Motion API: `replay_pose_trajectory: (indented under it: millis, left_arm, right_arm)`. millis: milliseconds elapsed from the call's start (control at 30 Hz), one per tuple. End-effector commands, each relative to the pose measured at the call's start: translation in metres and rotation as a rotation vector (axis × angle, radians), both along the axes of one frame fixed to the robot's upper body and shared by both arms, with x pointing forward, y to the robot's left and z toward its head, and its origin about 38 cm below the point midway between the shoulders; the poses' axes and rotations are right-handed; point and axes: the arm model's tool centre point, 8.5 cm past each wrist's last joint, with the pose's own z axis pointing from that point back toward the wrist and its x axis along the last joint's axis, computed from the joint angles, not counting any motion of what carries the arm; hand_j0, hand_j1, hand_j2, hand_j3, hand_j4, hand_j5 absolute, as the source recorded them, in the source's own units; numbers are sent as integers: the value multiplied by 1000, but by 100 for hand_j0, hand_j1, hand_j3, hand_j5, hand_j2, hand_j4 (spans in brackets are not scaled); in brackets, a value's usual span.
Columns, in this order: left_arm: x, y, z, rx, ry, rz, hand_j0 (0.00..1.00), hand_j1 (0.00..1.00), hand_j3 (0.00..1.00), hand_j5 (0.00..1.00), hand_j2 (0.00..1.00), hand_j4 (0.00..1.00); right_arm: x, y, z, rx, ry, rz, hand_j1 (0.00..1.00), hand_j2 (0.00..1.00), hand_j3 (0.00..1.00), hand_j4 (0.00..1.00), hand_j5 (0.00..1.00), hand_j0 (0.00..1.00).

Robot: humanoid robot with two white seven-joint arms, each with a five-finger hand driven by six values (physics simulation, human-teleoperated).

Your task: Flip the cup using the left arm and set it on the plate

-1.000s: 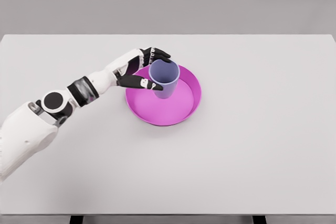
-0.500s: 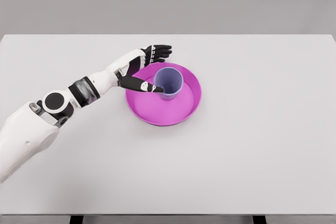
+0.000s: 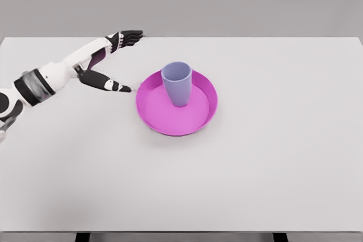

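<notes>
A lavender cup [image 3: 177, 83] stands upright, mouth up, on the magenta plate [image 3: 195, 118] near the table's middle. My left hand [image 3: 125, 60] is off to the left of the plate, apart from the cup, with its fingers spread wide and holding nothing. The thumb tip lies close to the plate's left rim, and the other fingers reach toward the table's far edge. The right arm does not show.
The white table [image 3: 272, 162] carries only the plate and cup. Its far edge runs just behind my left hand, and its front edge lies along the bottom of the view.
My left hand let go of the cup and drew back to the left, away from the plate. The cup now stands upright on the plate.
</notes>
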Motion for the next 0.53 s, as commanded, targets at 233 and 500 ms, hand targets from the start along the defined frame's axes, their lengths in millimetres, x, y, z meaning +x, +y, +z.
replay_pose_trajectory:
  millis: [233, 500]
  left_arm:
    - [-27, 34, 42, 152, -150, -29, 100, 100, 100, 100, 100, 100]
    - [-49, 52, 47, 217, -255, -113, 100, 100, 100, 100, 100, 100]
  right_arm:
    - [0, 0, 0, 0, 0, 0, 100, 100, 100, 100, 100, 100]
    - [0, 0, 0, 0, 0, 0, 100, 100, 100, 100, 100, 100]
